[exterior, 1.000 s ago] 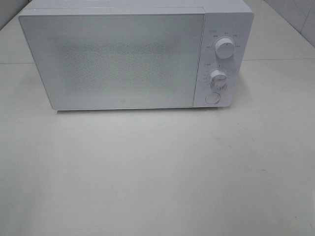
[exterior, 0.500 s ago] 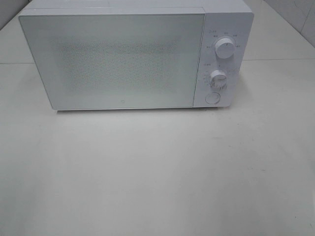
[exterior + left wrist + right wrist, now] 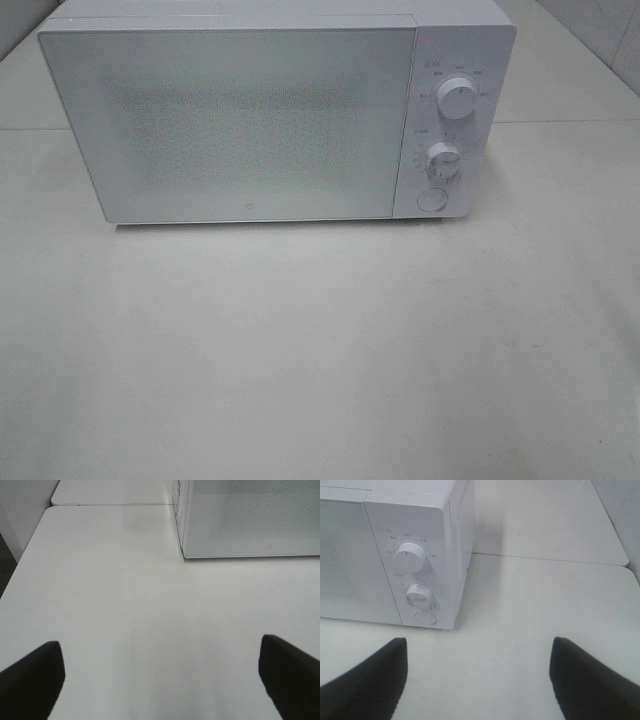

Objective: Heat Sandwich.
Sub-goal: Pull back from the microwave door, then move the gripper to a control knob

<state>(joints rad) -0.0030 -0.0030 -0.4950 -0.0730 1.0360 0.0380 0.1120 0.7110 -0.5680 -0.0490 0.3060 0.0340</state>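
Exterior high view is taken up in its upper half by a white microwave [image 3: 250, 120], which is set on a pale table [image 3: 320, 350] with its door [image 3: 230, 125] closed. The door's speckled pane is too cloudy for anything behind it to be made out. On the microwave's control panel, right of the door, an upper knob [image 3: 457, 100] is mounted, with a lower knob [image 3: 443, 160] beneath it and a round button [image 3: 431, 199] under that. The left gripper [image 3: 160, 642] is seen from the left wrist camera with its two dark fingers [image 3: 35, 680] spread wide apart and nothing pinched. Only bare table is seen between them, and the microwave's front left corner lies ahead and off to one side. The right gripper [image 3: 478, 641] is seen from the right wrist camera with its fingers [image 3: 590, 680] likewise parted and nothing held. It is pointed at the table just in front of the microwave's right end, with the knobs and button ahead of one finger. The sandwich is caught by none of the three views, so where it lies cannot be told.
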